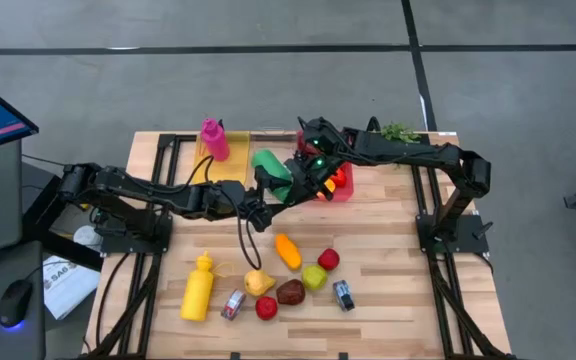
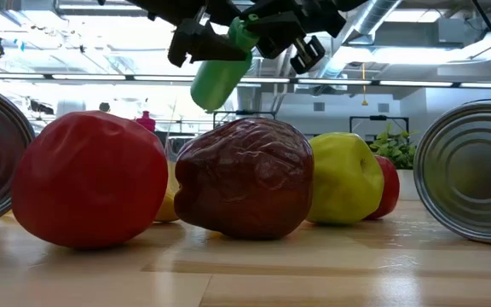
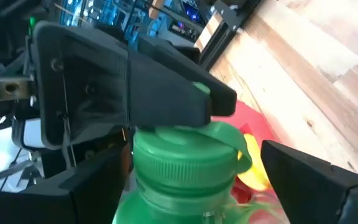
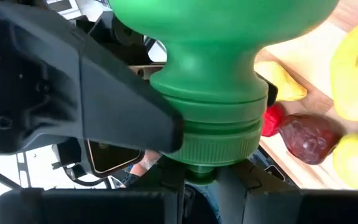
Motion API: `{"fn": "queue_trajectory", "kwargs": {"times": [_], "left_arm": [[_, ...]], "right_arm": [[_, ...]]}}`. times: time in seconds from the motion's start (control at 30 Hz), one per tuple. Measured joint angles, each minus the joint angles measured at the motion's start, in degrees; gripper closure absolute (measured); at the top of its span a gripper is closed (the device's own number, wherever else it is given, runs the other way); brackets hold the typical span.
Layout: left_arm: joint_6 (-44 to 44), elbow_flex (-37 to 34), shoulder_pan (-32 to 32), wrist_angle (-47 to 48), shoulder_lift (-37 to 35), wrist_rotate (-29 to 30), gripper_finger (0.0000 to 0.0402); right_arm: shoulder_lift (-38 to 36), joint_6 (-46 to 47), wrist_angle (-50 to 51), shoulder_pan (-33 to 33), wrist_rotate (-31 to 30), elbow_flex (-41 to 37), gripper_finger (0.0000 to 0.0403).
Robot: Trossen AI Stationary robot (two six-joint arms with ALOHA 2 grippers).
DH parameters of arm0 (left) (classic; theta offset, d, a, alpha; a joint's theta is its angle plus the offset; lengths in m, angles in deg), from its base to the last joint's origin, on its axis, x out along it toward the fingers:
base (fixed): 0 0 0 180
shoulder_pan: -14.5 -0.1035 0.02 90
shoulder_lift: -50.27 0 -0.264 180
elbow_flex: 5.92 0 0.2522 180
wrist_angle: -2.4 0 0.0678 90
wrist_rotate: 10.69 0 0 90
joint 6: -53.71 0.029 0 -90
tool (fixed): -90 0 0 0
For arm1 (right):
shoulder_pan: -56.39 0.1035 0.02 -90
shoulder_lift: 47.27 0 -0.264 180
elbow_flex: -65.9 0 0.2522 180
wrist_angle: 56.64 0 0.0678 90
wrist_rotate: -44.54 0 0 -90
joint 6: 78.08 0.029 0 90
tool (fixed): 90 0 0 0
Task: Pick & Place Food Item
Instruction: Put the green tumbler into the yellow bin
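The green bottle (image 1: 271, 169) is held above the counter (image 1: 398, 290), tilted, cap clenched by the right pincer (image 1: 306, 178); its base is partly hidden. The left pincer (image 1: 264, 203) is spread around it.

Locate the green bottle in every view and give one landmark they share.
High view: green bottle above the table's centre, between both arms.
Low view: hanging at top centre.
Left wrist view: cap fills the lower middle.
Right wrist view: body and neck fill the centre.
Shared landmark: dark red fruit.
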Motion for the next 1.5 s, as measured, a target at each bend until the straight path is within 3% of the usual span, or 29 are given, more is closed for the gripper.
{"fn": "queue_trajectory", "kwargs": {"times": [0.57, 0.83, 1.27, 1.5], "left_arm": [[-7.2, 0.0, 0.0, 0.8, -0.1, 2.5, 0.0188], [-7.3, 0.0, 0.0, 0.8, -0.1, 2.5, 0.0177], [-7.3, 0.0, 0.0, 1.4, -0.1, 2.3, 0.0193], [-7.4, 0.0, 0.0, 0.7, -0.1, 2.5, 0.0194]], "right_arm": [[0.0, 0.0, 0.3, 0.0, -0.7, 0.0, 0.0352], [0.0, -0.5, 0.2, 0.0, -0.1, 0.0, 0.0347], [-0.1, -1.1, -2.2, 0.0, 2.3, 0.0, 0.0205], [-0.1, -1.4, -4.8, -1.7, 9.0, 0.0, 0.0147]]}}
